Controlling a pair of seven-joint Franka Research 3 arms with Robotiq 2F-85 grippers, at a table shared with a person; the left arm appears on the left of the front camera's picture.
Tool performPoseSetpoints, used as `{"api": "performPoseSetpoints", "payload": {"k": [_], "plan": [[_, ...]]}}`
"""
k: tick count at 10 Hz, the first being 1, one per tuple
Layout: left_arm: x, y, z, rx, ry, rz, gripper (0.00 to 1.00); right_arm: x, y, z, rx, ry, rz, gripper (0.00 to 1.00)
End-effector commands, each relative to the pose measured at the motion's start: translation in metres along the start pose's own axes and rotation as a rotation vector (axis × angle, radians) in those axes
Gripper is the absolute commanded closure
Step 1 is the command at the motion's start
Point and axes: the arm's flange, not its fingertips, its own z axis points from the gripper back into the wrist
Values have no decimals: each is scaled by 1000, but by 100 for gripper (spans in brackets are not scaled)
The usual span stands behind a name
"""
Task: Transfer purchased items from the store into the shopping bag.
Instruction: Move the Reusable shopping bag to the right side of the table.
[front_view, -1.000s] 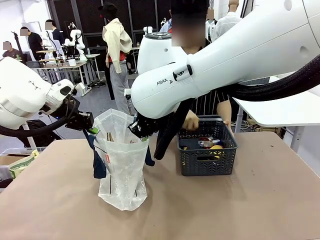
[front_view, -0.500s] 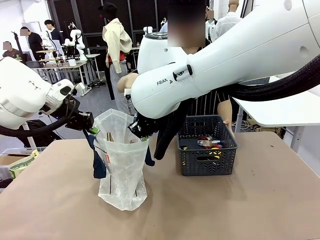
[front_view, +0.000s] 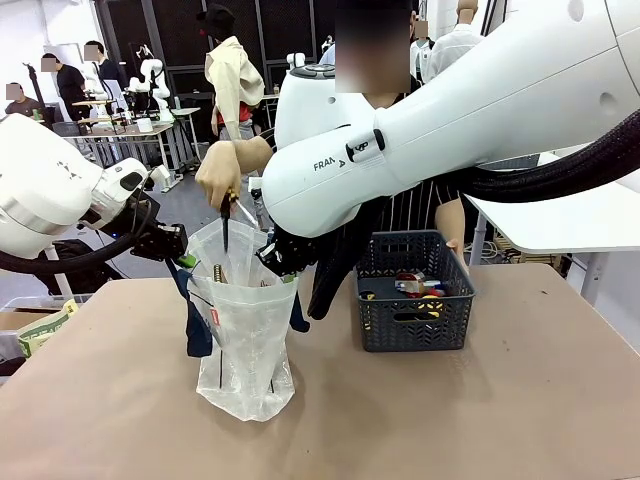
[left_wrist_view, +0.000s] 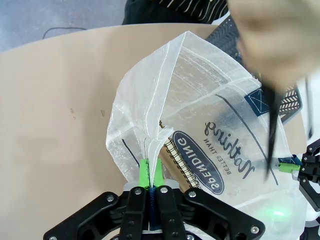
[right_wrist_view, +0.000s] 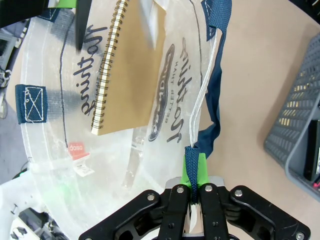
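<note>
Clear bag (front_view: 243, 330) is standing on the table (front_view: 520, 420), left of its middle and about midway between the near and far edges, with its mouth being held open from two sides. The left gripper (left_wrist_view: 150, 172) is sitting at the bag's left rim, fingers clenched, green pads pinching a fold of the clear film together with a bit of navy strap. The right gripper (right_wrist_view: 195, 170) is at the opposite rim, fingers clenched too, gripping the navy strap (right_wrist_view: 216, 95) where it meets the rim. A brown spiral notebook (right_wrist_view: 127, 65) is standing on end inside the bag, leaning against the printed wall. A small red-and-white label (right_wrist_view: 77, 148) is showing through the film lower down. The person's hand (front_view: 218, 178) is hanging right over the bag's mouth, holding a thin dark item (front_view: 225, 228) that is pointing straight down, its lower end already inside the bag; can't tell what the item is. The hand is blurred in the left wrist view. The basket (front_view: 415, 328) is sitting by the table's far edge, right of the middle, apart from the bag, with the right arm crossing between them. Colourful packets (front_view: 420, 287), red and yellow among them, are lying inside it along the right half.
</note>
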Motion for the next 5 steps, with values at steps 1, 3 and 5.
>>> {"api": "performPoseSetpoints", "payload": {"k": [1, 3, 5], "plan": [[-2, 1, 3, 2, -7, 1, 100, -1, -1, 2, -1, -2, -4, 100], [-2, 1, 3, 2, -7, 1, 100, -1, -1, 2, -1, -2, -4, 100], [-2, 1, 3, 2, -7, 1, 100, -1, -1, 2, -1, -2, -4, 100]]}}
